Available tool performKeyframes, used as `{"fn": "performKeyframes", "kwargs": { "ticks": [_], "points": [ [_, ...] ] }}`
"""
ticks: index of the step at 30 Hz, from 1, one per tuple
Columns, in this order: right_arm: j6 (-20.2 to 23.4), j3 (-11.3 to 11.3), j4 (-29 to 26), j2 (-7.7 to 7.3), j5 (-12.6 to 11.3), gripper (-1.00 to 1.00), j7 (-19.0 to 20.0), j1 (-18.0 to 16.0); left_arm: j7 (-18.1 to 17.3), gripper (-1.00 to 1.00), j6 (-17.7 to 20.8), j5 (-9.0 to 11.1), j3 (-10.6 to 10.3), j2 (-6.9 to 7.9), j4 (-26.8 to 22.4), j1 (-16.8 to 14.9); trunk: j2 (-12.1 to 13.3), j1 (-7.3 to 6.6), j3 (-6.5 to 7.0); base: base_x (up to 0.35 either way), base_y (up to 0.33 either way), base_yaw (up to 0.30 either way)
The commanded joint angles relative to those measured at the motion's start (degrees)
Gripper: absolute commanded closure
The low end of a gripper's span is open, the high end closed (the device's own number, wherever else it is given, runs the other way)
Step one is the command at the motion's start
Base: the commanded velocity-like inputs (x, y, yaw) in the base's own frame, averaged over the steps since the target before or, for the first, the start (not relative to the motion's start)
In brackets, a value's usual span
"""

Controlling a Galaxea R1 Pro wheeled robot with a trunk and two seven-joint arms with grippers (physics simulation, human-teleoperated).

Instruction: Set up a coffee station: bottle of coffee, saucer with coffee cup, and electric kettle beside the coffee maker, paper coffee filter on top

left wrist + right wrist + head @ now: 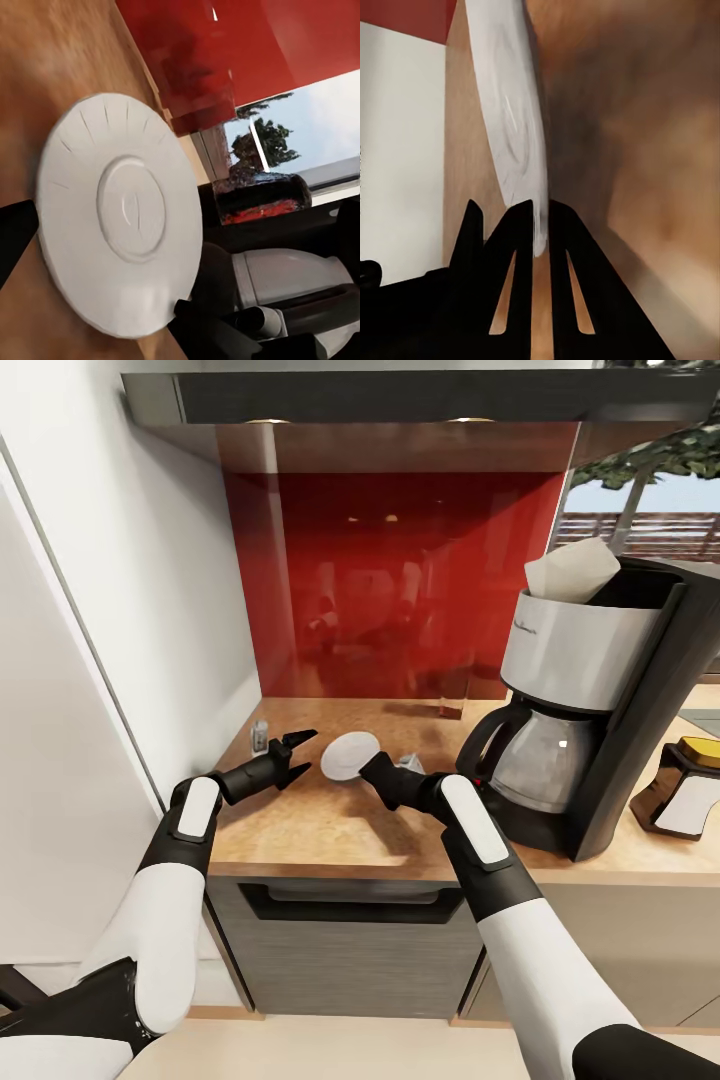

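kitchen countertop (pixel 330 830) wood-look, red backsplash behind | coffee maker (pixel 590 710) upright at right, paper coffee filter (pixel 575 572) in its top | bottle of coffee (pixel 685 785) upright beyond it | saucer (pixel 349 754) tilted, rim pinched by right gripper (pixel 362 764) | left gripper (pixel 298 752) fingers spread, holding nothing, beside saucer

You face a glossy red backsplash (pixel 390 580) that mirrors dim shapes, under a dark grey shelf (pixel 400 395) with two small lights glowing beneath it. A plain white wall (pixel 130 590) closes your left side. Below sits a grey drawer front (pixel 350 950) and a strip of pale floor (pixel 330 1050). At your right, a window (pixel 660 510) shows foliage, sky and a wooden railing.
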Motion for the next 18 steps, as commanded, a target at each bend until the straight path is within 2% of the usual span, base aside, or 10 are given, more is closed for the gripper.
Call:
{"fn": "performKeyframes", "kwargs": {
  "ticks": [1, 10, 14, 18],
  "points": [
    [-0.11, 0.0, -0.06, 0.0, -0.62, 1.0, -0.57, -0.04, -0.3, -1.0, 0.34, -0.31, 0.31, -0.07, -0.01, -0.07, -0.03, 0.0, -0.06, 0.0, 0.0, 0.0],
    [-0.11, 0.0, -0.05, 0.0, -0.67, 1.0, -0.57, -0.04, -0.3, -1.0, 0.34, -0.28, 0.35, 0.26, -1.14, -0.07, -0.03, 0.0, -0.06, 0.0, 0.0, 0.0],
    [-0.11, 0.0, -0.09, 0.0, -0.63, 1.0, -0.57, -0.04, -0.24, -1.0, 0.53, -0.32, 0.74, 0.56, -6.53, -0.07, -0.03, 0.0, -0.06, 0.0, 0.0, 0.0],
    [-0.11, -0.04, -0.09, -0.05, -0.63, 1.0, -0.57, -0.04, -0.22, -1.0, 0.69, -0.33, 2.48, 0.62, -10.92, -0.07, -0.03, 0.0, -0.06, 0.0, 0.0, 0.0]
  ]
}}
